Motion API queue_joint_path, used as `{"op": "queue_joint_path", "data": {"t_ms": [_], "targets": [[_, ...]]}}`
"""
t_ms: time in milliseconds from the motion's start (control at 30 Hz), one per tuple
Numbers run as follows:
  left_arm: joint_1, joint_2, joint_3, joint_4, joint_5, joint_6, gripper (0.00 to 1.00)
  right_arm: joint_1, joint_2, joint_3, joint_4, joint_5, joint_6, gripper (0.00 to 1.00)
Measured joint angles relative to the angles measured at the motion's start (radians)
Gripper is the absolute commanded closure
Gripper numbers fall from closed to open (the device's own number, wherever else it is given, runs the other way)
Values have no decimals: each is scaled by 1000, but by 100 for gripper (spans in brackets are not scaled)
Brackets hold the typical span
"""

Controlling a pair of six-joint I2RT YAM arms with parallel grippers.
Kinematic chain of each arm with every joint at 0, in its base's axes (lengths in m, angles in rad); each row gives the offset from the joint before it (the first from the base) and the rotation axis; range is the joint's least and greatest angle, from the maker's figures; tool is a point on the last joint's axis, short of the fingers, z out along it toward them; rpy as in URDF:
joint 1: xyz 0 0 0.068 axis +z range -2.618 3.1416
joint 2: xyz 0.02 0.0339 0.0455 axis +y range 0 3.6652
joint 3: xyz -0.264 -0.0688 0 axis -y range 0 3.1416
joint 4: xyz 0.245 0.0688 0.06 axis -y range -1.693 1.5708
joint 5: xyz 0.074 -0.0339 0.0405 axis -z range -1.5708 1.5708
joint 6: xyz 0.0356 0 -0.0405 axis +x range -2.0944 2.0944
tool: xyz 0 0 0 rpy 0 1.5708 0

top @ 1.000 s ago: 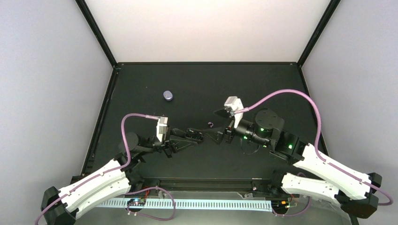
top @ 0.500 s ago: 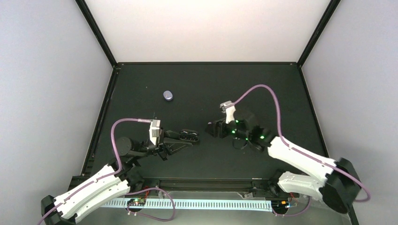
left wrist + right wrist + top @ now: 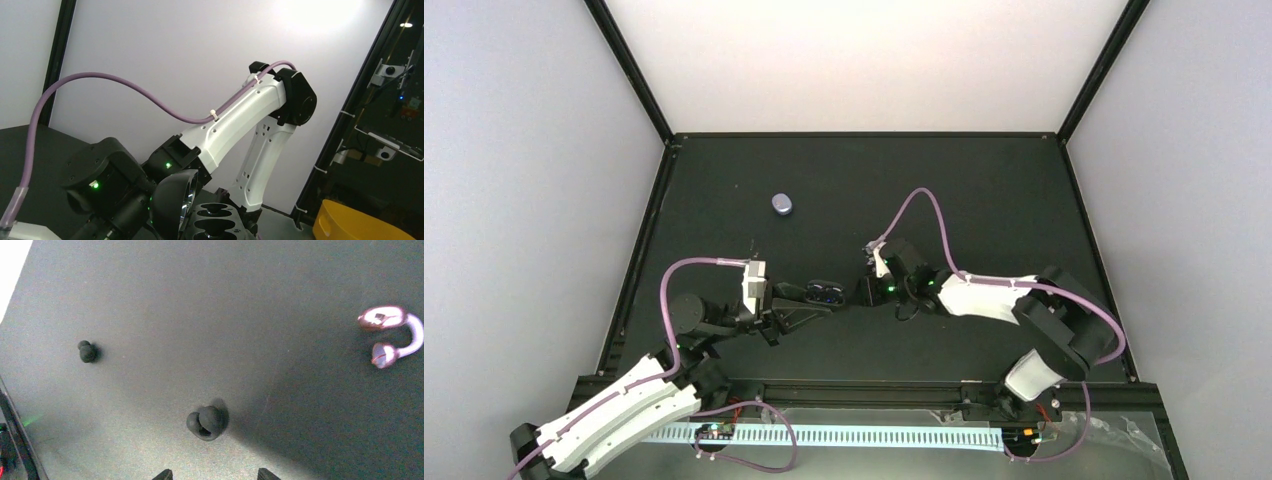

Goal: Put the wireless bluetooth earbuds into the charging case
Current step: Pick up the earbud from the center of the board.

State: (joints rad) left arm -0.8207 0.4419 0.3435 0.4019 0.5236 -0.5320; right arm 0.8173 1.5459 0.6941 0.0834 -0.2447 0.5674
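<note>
An open black clamshell charging case [image 3: 222,220], with dark wells in its base and its lid [image 3: 172,205] raised, sits in my left gripper [image 3: 808,298], which is shut on it; the fingers are out of the left wrist view. A closed pale lavender charging case [image 3: 781,204] lies far back on the left. Two black earbuds rest on the mat: one [image 3: 206,423] lies just ahead of my right gripper [image 3: 215,475], centred between its spread tips, the other [image 3: 87,352] farther off to the left. My right gripper [image 3: 870,286] is open and empty, just right of the held case.
A shiny lavender-pink clip-shaped earbud [image 3: 387,335] lies on the mat at the right of the right wrist view. The right arm's white links [image 3: 250,120] fill the middle of the left wrist view. A yellow bin [image 3: 360,225] stands beyond the table.
My right arm has swung left and down over the black earbud, and its jaws have narrowed. My left gripper has pulled the held case slightly back and left.
</note>
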Motion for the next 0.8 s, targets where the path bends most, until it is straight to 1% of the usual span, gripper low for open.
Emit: {"op": "queue_joint_path", "data": {"t_ms": [200, 533, 800], "targets": [[0, -6, 0, -16, 0, 16, 99, 39, 69, 34, 0, 18, 4, 64], [0, -18, 0, -37, 0, 26, 98, 52, 149, 73, 11, 32, 15, 63], [0, -18, 0, -46, 0, 32, 98, 52, 180, 97, 37, 21, 23, 63]]}}
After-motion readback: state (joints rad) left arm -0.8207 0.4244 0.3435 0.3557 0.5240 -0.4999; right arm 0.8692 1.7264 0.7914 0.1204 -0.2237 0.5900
